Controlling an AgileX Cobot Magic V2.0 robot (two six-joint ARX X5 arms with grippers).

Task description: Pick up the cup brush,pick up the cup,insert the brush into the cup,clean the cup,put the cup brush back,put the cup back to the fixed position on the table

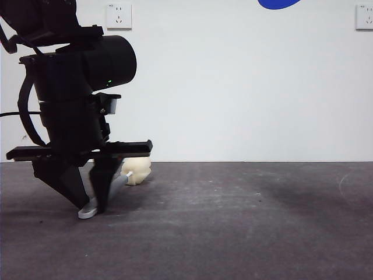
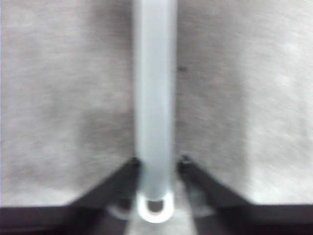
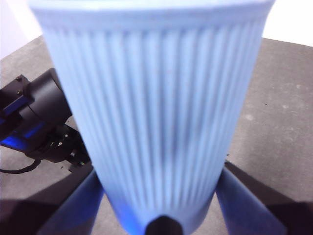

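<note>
The cup brush (image 1: 137, 170) lies low on the table (image 1: 245, 221), its cream sponge head toward the back wall and its pale looped end (image 1: 88, 210) toward the front. My left gripper (image 1: 93, 205) reaches down over the handle. In the left wrist view the grey handle (image 2: 154, 88) runs between the two jaws, which are opening from its sides just above the white loop (image 2: 155, 208); left gripper (image 2: 157, 164) letting go of it. The cup (image 3: 156, 112), blue and ribbed, fills the right wrist view, with my right gripper (image 3: 159, 208) shut on it. In the front view only a blue sliver of the cup (image 1: 278, 3) shows at the top edge, high above the table.
A white wall with two sockets (image 1: 119, 16) closes off the back of the table. The left arm's dark body (image 3: 36, 117) shows below and beside the cup in the right wrist view.
</note>
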